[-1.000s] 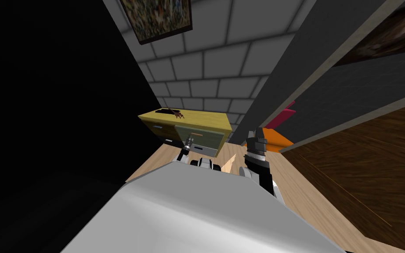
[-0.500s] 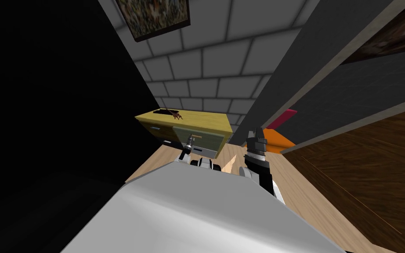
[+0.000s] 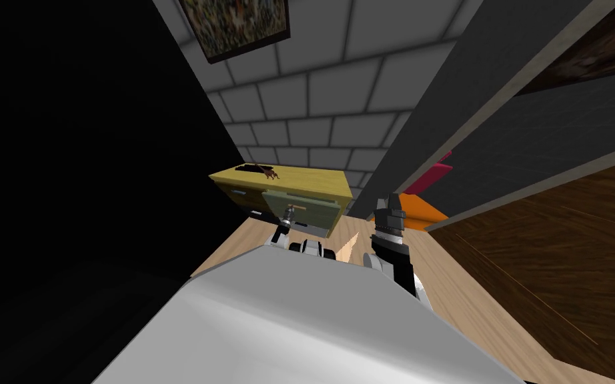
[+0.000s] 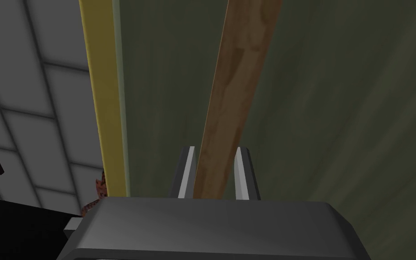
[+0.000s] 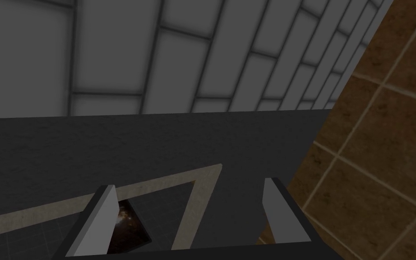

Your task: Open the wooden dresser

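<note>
The dresser [image 3: 313, 181] has a yellow top and grey-green drawer fronts, and it stands against the tiled wall ahead of me. One drawer front [image 3: 316, 212] carries a brown wooden bar handle [image 3: 296, 207]. In the left wrist view my left gripper [image 4: 214, 151] is shut on that handle [image 4: 234, 90], one finger pressing each side, with the drawer front [image 4: 338, 113] just behind. The dresser's yellow top edge [image 4: 101, 90] runs alongside. My right gripper [image 3: 388, 200] is raised to the right of the dresser, and in its wrist view it [image 5: 189, 189] stands open and holds nothing.
A small brown object [image 3: 271, 175] lies on the dresser top. An orange shape [image 3: 423, 210] and a red one [image 3: 433, 175] sit by the dark wall [image 3: 473, 87] to the right. A black area takes up the left. Light wooden floor [image 3: 253, 243] lies before the dresser.
My left gripper's fingers have closed onto the drawer handle. The right arm has kept its place.
</note>
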